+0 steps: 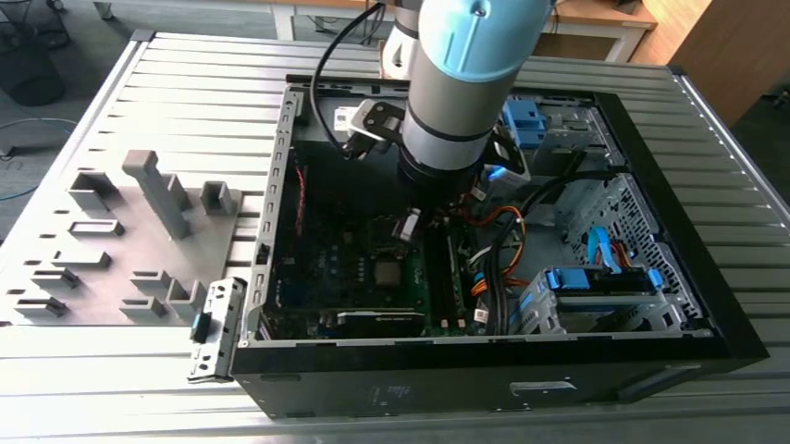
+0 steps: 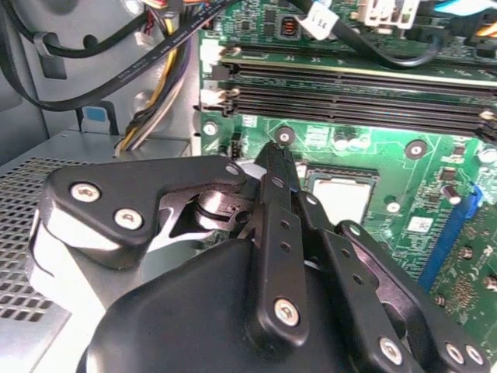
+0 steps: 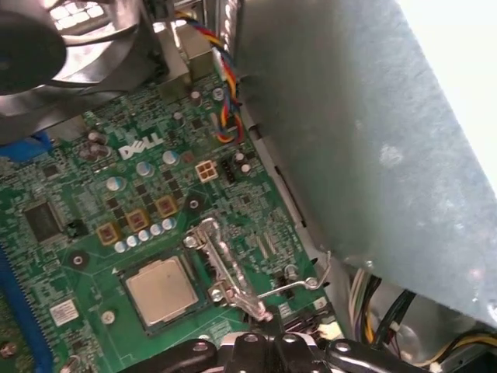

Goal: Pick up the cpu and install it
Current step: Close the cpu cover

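The cpu (image 3: pixel 161 290) lies flat in its socket on the green motherboard (image 3: pixel 70 194), shiny silver top up. It also shows in the second wrist view, cpu (image 2: pixel 340 199), and as a small square in the exterior view, cpu (image 1: pixel 388 272). My gripper (image 2: pixel 273 155) hangs inside the open computer case, just beside the socket, its black fingers closed together with nothing between them. In the first wrist view the gripper (image 3: pixel 264 340) sits right by the hooked end of the socket's wire lever (image 3: pixel 233 276). In the exterior view the gripper (image 1: pixel 408 227) is above the board.
The black case (image 1: pixel 284 185) walls in the work area. Orange and black cables (image 1: pixel 506 236) and a drive cage with blue tabs (image 1: pixel 593 287) crowd the exterior view's right. Grey fixture blocks (image 1: pixel 148 199) stand outside on the slatted table. Memory slots (image 2: pixel 349 93) run beside the socket.
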### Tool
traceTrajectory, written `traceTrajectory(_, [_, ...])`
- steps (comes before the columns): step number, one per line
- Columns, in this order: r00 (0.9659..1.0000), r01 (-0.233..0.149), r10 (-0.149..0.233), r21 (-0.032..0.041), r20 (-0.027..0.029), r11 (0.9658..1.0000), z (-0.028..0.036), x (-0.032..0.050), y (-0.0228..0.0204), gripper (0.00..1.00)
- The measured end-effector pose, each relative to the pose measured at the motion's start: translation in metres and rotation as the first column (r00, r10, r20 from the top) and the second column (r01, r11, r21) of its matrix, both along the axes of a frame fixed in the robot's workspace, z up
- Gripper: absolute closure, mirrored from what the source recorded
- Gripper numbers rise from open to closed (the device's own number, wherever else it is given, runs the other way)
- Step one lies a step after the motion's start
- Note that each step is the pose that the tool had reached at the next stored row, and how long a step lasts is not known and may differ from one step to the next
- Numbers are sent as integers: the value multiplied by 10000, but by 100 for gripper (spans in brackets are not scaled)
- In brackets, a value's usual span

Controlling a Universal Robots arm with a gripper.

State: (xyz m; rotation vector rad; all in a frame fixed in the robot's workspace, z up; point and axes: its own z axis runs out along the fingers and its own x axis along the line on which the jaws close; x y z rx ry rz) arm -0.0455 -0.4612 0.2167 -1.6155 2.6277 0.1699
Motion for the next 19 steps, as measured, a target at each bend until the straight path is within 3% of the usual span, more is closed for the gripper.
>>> traceTrajectory(11, [10000, 0, 0, 0, 0, 10000, 4, 0, -143, 89])
traceTrajectory(19, [10000, 0, 0, 0, 0, 10000, 4, 0, -190, 89])
